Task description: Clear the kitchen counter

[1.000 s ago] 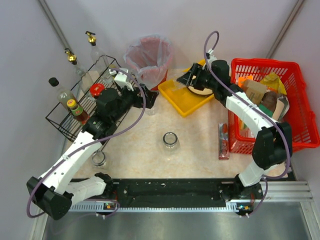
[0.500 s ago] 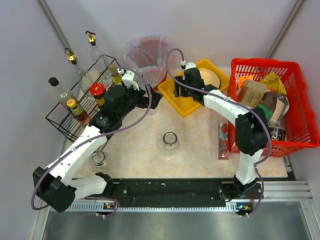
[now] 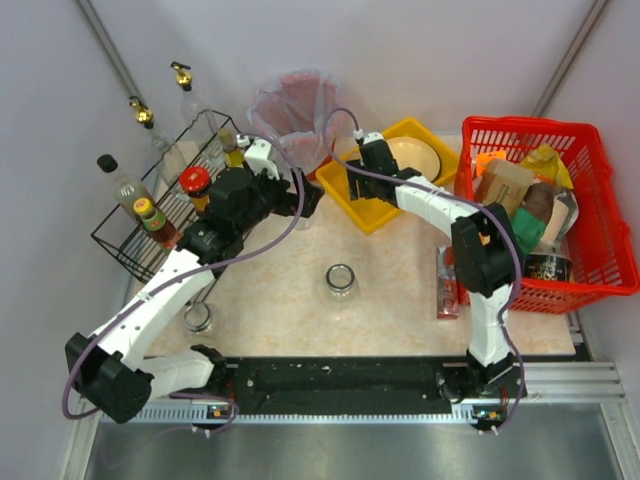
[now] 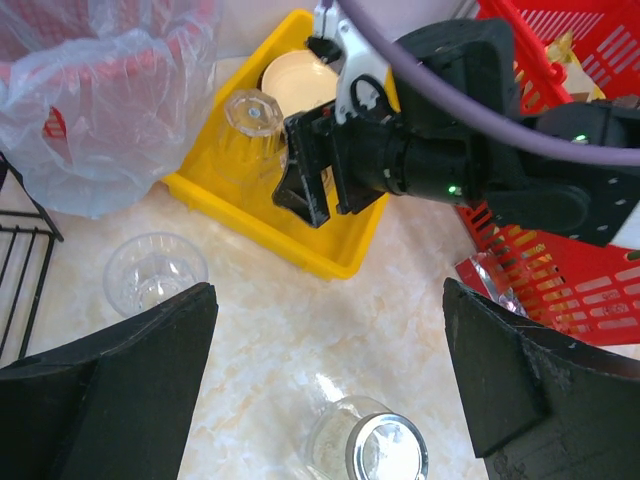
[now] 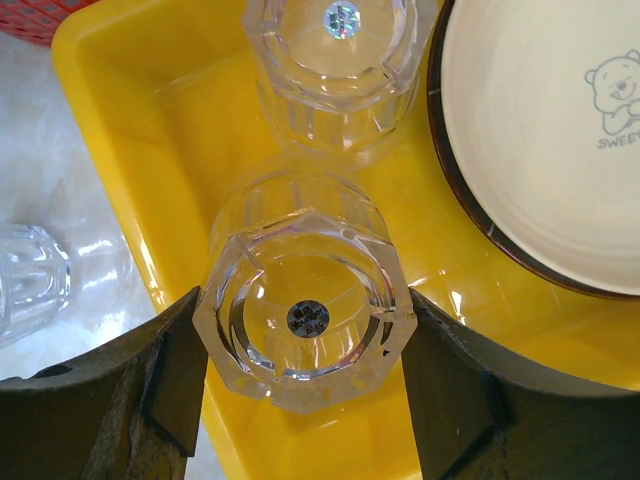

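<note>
Table: pale marble top beneath and around the yellow tray; not yet cleared.

Right claw: over the tray's near-left part, closed on an upturned tumbler, one finger against each side, base and sticker facing up.

Inside the tray: second tumbler, also upturned, just beyond the held one; cream bowl filling the tray's right half.

Left claw: spread wide, holding nothing, hovering over the table to the near left of the tray.

Remaining on the table: clear glass just off the tray's left wall; jar-like glass well to the near side of the tray; another glass far to the tray's near left; flat packet to its near right.

Hazards, as judged:
- Glass on glass. Little room between held tumbler, second tumbler and bowl rim; chip or knock likely from any drift toward either during the descent.
- Early release. Rim height above the tray floor not readable; drop and tip-over possible if let go high.
- Snag on withdrawal. Smooth facets, close fingers; tumbler liable to be dragged over unless released fully before lifting.
- Arm against arm. Both wrists crowded at the tray's left corner; contact likely from a left-arm reach for the clear glass ahead of right-arm withdrawal.
</note>
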{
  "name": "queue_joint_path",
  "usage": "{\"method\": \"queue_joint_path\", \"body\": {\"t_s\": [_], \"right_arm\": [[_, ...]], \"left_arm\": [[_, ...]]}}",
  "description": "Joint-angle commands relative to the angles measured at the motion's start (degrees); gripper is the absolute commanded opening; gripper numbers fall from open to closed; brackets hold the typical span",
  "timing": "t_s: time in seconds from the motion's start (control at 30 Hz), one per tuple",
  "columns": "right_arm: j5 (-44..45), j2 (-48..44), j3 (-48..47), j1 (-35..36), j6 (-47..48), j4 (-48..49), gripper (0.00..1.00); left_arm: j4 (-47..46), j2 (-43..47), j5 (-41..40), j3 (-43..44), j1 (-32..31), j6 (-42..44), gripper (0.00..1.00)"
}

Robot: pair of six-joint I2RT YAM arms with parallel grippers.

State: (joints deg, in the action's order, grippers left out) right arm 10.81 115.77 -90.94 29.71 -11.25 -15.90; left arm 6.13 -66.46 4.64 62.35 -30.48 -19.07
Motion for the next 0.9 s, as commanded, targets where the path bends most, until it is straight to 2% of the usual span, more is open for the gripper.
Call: {"method": "queue_joint_path", "body": {"t_s": [0.0, 0.17, 0.3, 0.37, 0.47, 0.53, 0.6, 0.63, 0.87], "right_arm": [[-0.79, 2.44, -5.3, 0.17, 0.96, 1.49, 0.06], [-1.23, 6.39, -10.3, 0.34, 0.7, -1.32, 0.09], [-1.14, 8.07, -12.86, 0.87, 0.7, -2.47, 0.23], [-0.79, 8.25, -13.21, 1.13, 0.61, -2.73, 0.36], [-0.79, 7.9, -13.39, 1.22, -0.35, -2.73, 0.64], [-2.1, 7.46, -13.3, 1.22, -0.79, -2.91, 0.76], [-3.25, 6.67, -13.3, 1.22, -1.23, -2.91, 0.94], [-3.34, 6.32, -13.22, 1.22, -1.41, -2.82, 0.99], [-6.32, 1.4, -13.13, 1.14, -2.99, -2.91, 0.99]], "left_arm": [[-0.77, 0.19, -0.34, 5.24, 0.16, 2.54, 0.97], [-1.56, 1.24, -0.07, 3.92, 0.16, 2.28, 0.97], [-0.6, 1.15, -0.6, 3.66, 0.24, 2.37, 0.97], [-0.33, 1.07, -1.04, 3.57, 0.16, 2.63, 0.97], [-0.15, 0.89, -1.48, 3.75, 0.25, 2.72, 0.97], [0.11, 0.89, -1.66, 3.83, 0.25, 2.64, 0.97], [0.2, 0.8, -1.74, 3.83, 0.25, 2.63, 0.97], [0.37, 0.8, -1.74, 3.83, 0.25, 2.63, 0.97], [-0.24, 0.71, -2.18, 3.92, 0.25, 3.51, 0.98]]}}
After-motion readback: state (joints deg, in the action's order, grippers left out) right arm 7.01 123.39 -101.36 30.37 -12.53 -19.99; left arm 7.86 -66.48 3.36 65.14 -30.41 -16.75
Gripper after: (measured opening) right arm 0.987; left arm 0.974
